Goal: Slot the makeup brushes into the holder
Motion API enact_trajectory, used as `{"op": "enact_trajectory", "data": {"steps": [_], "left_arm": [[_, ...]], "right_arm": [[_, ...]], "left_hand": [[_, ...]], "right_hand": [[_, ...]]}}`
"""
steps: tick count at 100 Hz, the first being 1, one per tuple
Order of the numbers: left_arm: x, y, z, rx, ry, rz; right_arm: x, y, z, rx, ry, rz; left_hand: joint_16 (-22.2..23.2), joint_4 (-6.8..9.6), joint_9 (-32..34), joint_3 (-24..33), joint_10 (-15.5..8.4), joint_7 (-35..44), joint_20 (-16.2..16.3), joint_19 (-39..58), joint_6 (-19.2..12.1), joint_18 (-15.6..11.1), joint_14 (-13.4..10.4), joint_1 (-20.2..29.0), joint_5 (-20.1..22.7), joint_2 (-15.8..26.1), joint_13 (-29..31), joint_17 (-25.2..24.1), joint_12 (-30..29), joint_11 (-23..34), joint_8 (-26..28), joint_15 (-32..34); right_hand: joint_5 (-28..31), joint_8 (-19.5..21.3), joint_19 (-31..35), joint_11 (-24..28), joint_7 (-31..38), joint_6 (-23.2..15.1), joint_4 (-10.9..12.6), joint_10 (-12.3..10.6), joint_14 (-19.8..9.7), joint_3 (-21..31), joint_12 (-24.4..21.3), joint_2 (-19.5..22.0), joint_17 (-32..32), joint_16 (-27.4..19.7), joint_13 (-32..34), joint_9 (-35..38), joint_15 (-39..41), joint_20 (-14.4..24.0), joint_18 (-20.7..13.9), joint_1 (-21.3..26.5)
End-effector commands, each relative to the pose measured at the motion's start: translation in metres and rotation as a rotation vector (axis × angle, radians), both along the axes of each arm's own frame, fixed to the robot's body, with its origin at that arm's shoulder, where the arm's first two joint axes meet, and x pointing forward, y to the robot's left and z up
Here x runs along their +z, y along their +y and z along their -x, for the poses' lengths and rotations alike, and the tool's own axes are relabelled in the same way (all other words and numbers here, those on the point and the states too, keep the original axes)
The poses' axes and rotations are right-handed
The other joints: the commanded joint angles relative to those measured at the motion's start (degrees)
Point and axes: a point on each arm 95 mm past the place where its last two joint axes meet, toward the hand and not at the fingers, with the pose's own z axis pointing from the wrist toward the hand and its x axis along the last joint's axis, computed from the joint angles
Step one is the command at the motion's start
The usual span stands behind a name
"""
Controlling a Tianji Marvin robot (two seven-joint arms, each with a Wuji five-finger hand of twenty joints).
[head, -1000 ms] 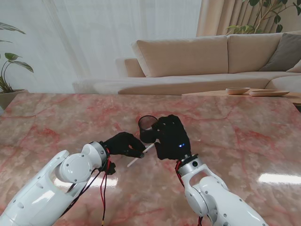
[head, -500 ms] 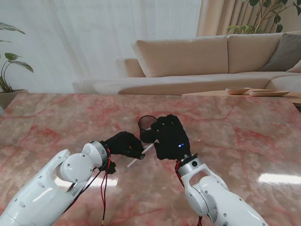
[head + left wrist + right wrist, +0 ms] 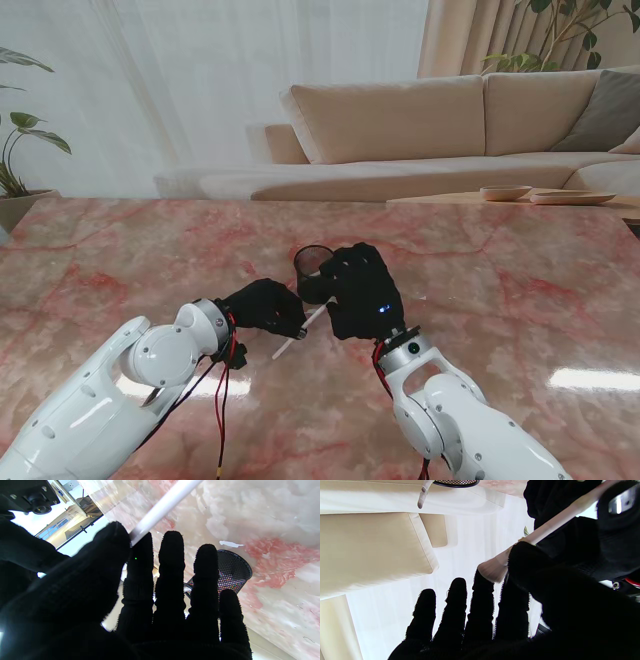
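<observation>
Brush (image 3: 300, 333) pinched in left hand (image 3: 266, 306) (prob. right hand (image 3: 362, 292) too).

holder (image 3: 314, 272) base hidden by right hand (image 3: 362, 292), brush (image 3: 297, 335) head hidden

Glossy pink-and-red veined marble table top (image 3: 520, 290), spanning the full width of the stand view, bearing one black wire-mesh cylindrical holder (image 3: 313, 268) upright near its centre; a white slender brush handle (image 3: 296, 338) just nearer, contact with the surface indeterminate.
</observation>
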Motion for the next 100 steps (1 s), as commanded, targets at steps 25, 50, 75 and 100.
{"op": "enact_trajectory", "data": {"steps": [25, 50, 75, 100], "left_arm": [[-0.004, -0.002, 0.001, -0.005, -0.011, 0.018], [-0.006, -0.003, -0.001, 0.021, -0.034, 0.058], [-0.007, -0.003, -0.001, 0.021, -0.03, 0.078], [-0.007, -0.003, -0.003, 0.053, -0.05, 0.111]], "right_arm": [[-0.001, -0.002, 0.001, 0.003, -0.008, 0.011], [0.001, -0.004, 0.002, 0.003, -0.022, 0.021], [0.004, -0.005, 0.004, 0.0, -0.02, 0.045], [0.008, -0.011, 0.005, -0.015, 0.004, 0.087]], "left_hand": [[3.3, 2.0, 5.0, 0.5, -2.6, 10.0, 0.5, 1.9, -6.5, 0.0, -1.5, 3.3, -2.9, 2.3, 1.6, -0.2, 7.8, 0.5, 8.2, 3.0], [3.9, 1.81, 5.4, 1.7, -2.7, 10.6, 0.2, 1.2, -7.2, -1.1, -2.8, 3.3, -2.6, 1.4, 2.0, -0.6, 10.5, -1.3, 9.0, 2.1], [4.0, 1.71, 6.2, 1.4, -3.1, 10.3, 0.0, 0.8, -7.8, -2.0, -3.9, 3.2, -2.0, 1.1, 2.3, -1.2, 10.3, -2.5, 7.9, 1.6], [4.1, 1.73, 6.2, 1.9, -3.4, 10.9, 0.0, 0.5, -8.3, -1.6, -3.6, 3.2, -2.2, 1.1, 2.1, -1.4, 11.0, -2.7, 8.1, 1.3]], "right_hand": [[3.3, -0.5, -0.8, -2.5, 2.7, -5.1, 3.3, -0.1, -0.9, -3.6, -0.9, 3.8, -1.0, 0.6, 0.2, -0.4, -1.0, 0.4, -0.5, 2.5], [-5.1, -18.7, -1.7, -4.7, 2.2, 0.0, 3.6, 0.4, -0.5, -6.4, -7.3, 2.4, -1.6, 0.4, -0.7, -2.7, -2.2, 0.2, -0.2, -1.1], [-13.4, -20.8, -4.3, -10.3, -23.1, 11.3, 11.3, 1.6, -0.4, -10.1, -13.0, 8.9, -3.1, 0.2, -4.0, -10.4, -3.6, 0.5, -0.2, -8.0], [-23.7, -26.3, -6.9, -15.0, -33.6, 16.1, 10.0, 3.4, -0.1, -21.7, -18.3, 8.2, -4.4, -0.9, -7.1, -19.7, -6.1, 0.9, -0.4, -9.3]]}}
